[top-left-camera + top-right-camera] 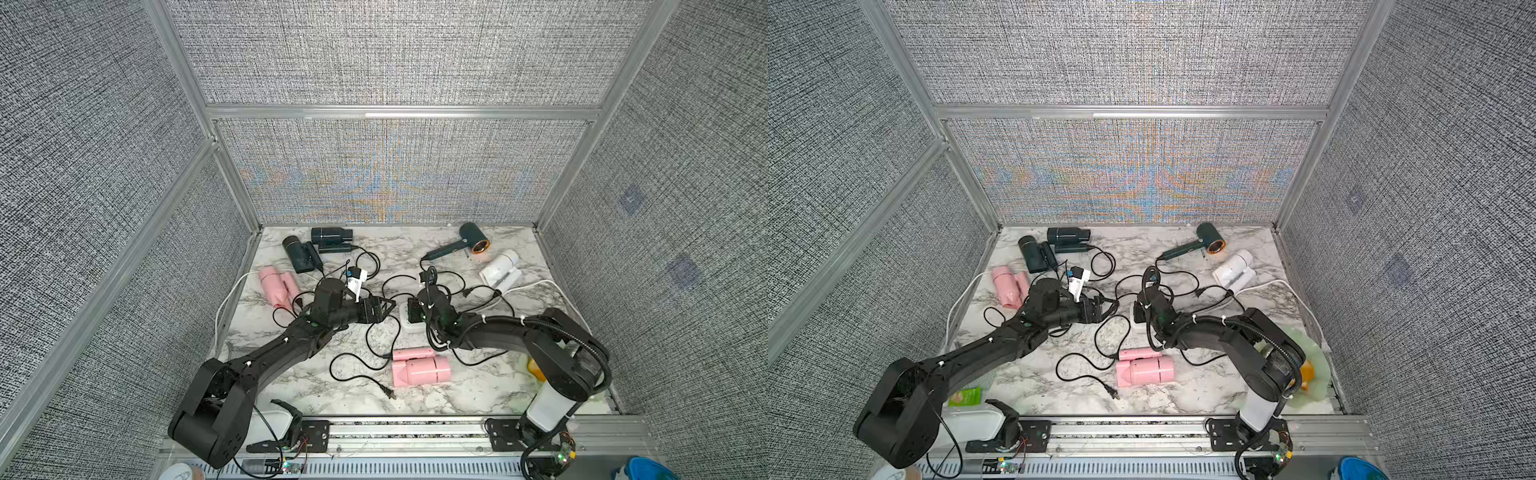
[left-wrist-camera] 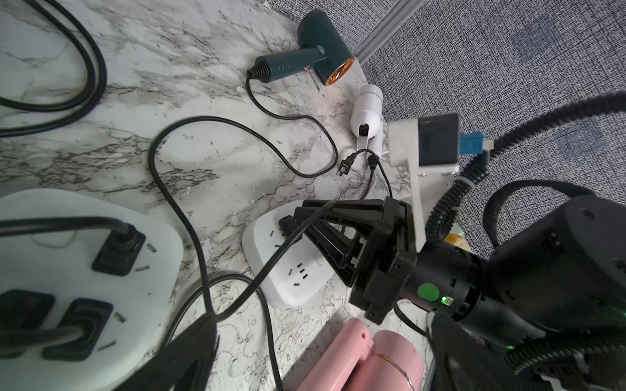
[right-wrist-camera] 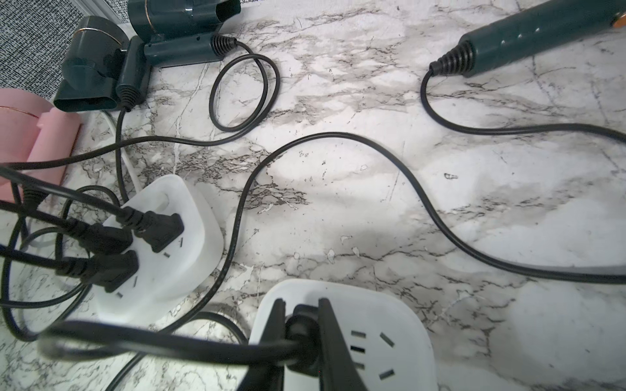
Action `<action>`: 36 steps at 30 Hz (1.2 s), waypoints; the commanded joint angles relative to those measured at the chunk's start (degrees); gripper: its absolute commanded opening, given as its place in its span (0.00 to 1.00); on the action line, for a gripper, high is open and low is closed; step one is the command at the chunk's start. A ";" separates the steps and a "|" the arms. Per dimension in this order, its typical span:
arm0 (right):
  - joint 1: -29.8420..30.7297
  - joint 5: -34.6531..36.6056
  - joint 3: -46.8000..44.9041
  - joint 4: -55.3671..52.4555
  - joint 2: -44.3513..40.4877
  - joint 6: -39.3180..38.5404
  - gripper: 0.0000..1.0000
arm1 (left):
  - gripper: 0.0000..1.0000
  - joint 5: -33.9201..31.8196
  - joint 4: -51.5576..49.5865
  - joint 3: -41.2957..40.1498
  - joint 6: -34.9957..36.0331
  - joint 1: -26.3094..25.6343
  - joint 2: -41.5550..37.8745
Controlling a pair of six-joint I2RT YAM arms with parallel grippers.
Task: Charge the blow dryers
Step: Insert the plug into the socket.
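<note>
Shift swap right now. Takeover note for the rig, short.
Left pincer: open, empty, near the first socket block.
Right pincer: shut on a plug at the second socket block; seated or not, cannot tell.
Dryers: two dark dryers and a pink dryer far left; copper-ringed dryer and white dryer far right; second pink dryer at the front.
Done: three plugs in the first socket block.
Left to do: finish this plug; then two loose plugs, by the second pink dryer and by the white dryer.
</note>
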 commanded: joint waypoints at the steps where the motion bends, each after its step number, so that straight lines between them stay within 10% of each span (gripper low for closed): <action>1: 0.09 -0.75 -0.80 -7.09 0.79 1.07 0.05 | 0.99 -0.31 0.51 0.24 0.14 0.04 -0.43; 36: 0.36 2.53 -1.93 -9.30 1.43 2.93 0.04 | 0.99 -0.54 2.52 -0.42 -0.45 0.03 0.64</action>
